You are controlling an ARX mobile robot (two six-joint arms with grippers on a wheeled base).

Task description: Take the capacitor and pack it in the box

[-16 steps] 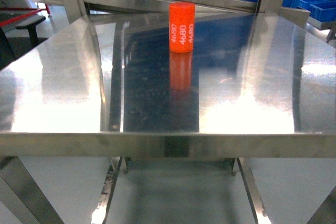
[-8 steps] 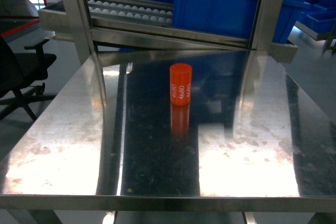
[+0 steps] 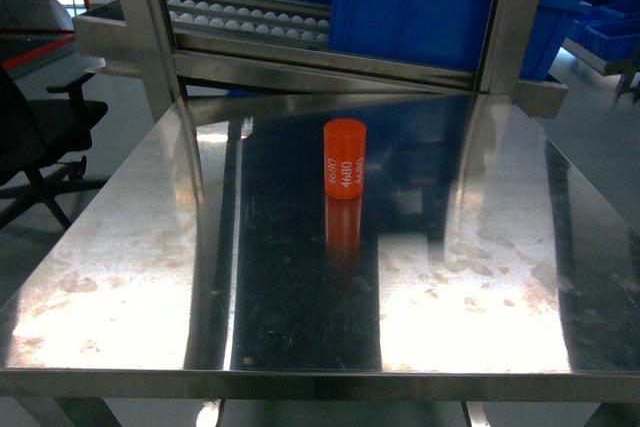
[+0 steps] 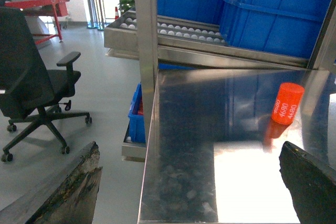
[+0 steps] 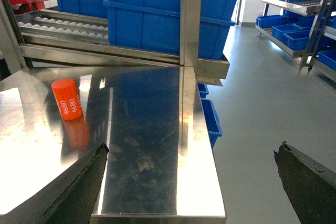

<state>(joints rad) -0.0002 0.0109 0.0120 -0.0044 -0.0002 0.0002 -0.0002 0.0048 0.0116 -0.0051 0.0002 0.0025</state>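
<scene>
The capacitor (image 3: 345,159) is an orange cylinder marked 4680, standing upright near the middle of the steel table (image 3: 130,287). The left wrist view has the capacitor (image 4: 287,103) at the right, ahead of my left gripper (image 4: 190,146), which hangs open and empty over the table's left edge. From the right wrist the capacitor (image 5: 67,99) appears at the left. My right gripper (image 5: 194,146) is open and empty over the table's right edge. Neither gripper shows in the head view. The box is out of view.
Large blue bins (image 3: 420,7) and a roller track (image 3: 250,22) stand behind the table, framed by steel posts (image 3: 150,37). A black office chair (image 4: 31,87) is on the floor to the left. Blue bins (image 5: 209,116) sit low beside the table's right edge, with shelving (image 5: 294,19) beyond.
The head view looks down onto the table as it did one second ago. The capacitor stands in the same spot.
</scene>
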